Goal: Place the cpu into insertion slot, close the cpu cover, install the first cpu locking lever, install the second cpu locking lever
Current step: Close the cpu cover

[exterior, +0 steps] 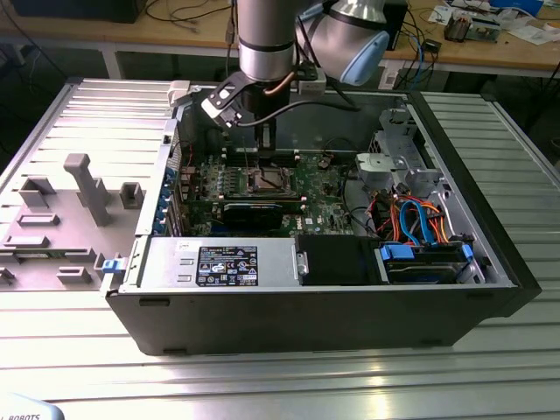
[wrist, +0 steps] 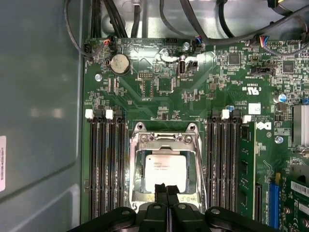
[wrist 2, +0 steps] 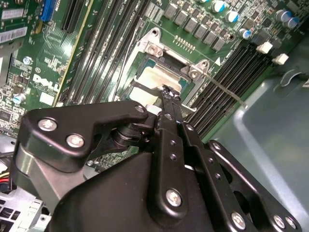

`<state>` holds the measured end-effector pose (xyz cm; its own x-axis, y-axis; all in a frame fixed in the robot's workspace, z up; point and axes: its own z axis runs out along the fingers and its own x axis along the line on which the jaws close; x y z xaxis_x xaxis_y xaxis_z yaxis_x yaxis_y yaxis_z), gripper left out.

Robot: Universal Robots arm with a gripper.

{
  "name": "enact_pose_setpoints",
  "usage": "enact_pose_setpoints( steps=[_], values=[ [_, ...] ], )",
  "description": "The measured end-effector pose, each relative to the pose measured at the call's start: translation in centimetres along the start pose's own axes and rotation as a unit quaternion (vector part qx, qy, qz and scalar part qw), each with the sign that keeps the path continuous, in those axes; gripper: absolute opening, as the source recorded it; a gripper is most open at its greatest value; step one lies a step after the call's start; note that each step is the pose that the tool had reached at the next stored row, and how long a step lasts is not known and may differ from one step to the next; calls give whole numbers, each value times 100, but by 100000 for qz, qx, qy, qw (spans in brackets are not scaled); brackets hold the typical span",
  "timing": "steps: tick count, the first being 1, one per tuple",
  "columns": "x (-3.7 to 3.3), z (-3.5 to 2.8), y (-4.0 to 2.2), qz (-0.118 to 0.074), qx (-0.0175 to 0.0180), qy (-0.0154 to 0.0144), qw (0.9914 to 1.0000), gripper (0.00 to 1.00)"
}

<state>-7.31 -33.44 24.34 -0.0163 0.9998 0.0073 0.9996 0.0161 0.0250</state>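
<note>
The cpu (wrist: 166, 169), a silver-grey square, lies flat in the motherboard socket (exterior: 269, 181), also seen in the second wrist view (wrist 2: 153, 77). The cpu cover (wrist: 166, 138), a silvery frame with a square cut-out, lies down around it. My gripper (wrist: 166, 188) is shut, with nothing visible between its fingers. Its tip hangs just above the socket's near edge (wrist 2: 166, 90). In the exterior view the gripper (exterior: 265, 138) points straight down inside the open case. A thin lever rod (wrist 2: 227, 91) sticks out from one socket corner across the memory slots.
Memory slots (wrist: 104, 164) flank the socket on both sides. A black card (exterior: 252, 210), the power supply (exterior: 219, 262) and a drive bay with blue and orange cables (exterior: 420, 227) crowd the case. The case wall (wrist: 38, 121) stands close by. A grey fixture plate (exterior: 87, 188) lies outside.
</note>
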Motion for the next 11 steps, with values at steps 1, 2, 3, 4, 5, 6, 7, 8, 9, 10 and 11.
enact_pose_setpoints(
  steps=[1, 2, 3, 4, 5, 6, 7, 8, 9, 10, 11],
  values=[
    [0, 1, -8, -2, 9, 2, 100000, 12],
    [0, 2, -17, 3, 16, -4, 100000, 12],
    [0, 2, -26, 1, 20, -3, 100000, 12],
    [1, 3, -41, 2, 24, 0, 100000, 12],
    [1, 4, -50, 2, 27, 0, 100000, 12],
    [1, 5, -57, 5, 29, 0, 100000, 12],
    [1, 6, -66, 4, 34, -2, 100000, 12],
    [1, 7, -69, 3, 38, -7, 100000, 12],
    [1, 7, -69, -4, 36, -10, 100000, 12],
    [1, 7, -69, -8, 38, -9, 100000, 12],
    [1, 8, -69, -6, 34, -2, 100000, 12]
  ],
)
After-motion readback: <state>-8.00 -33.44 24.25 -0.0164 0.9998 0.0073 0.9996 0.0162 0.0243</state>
